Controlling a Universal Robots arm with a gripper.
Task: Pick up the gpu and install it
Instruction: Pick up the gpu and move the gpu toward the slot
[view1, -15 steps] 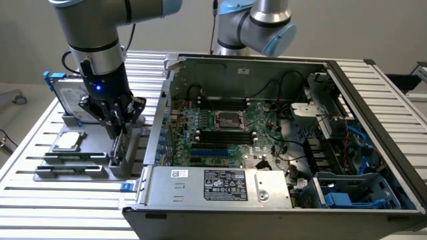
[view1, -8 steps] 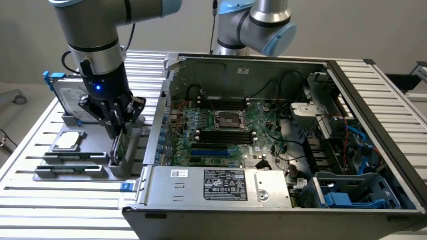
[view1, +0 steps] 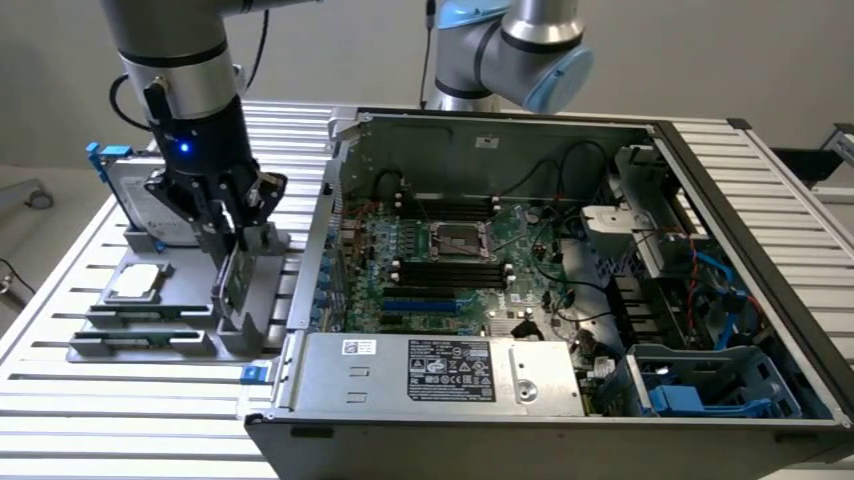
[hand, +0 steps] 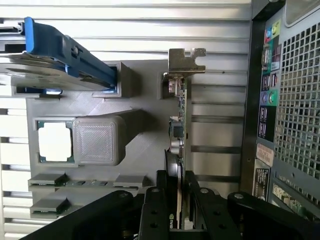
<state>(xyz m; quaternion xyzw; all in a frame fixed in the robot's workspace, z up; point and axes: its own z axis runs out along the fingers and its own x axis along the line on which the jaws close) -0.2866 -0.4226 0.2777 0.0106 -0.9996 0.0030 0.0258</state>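
The gpu (hand: 178, 120) is being lifted on edge out of its grey holder (hand: 142, 150) on the bench (view1: 120, 420), and the gripper (hand: 176, 181) has its jaws straddling the card's end. They are pinching it. A shallow or skewed hold might let the thin card twist and snag in the holder.

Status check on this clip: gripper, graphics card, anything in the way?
Gripper down over the graphics card. Card upright in the gripper, being lifted out of grey holder, outside the computer case. Nothing seen blocking it.
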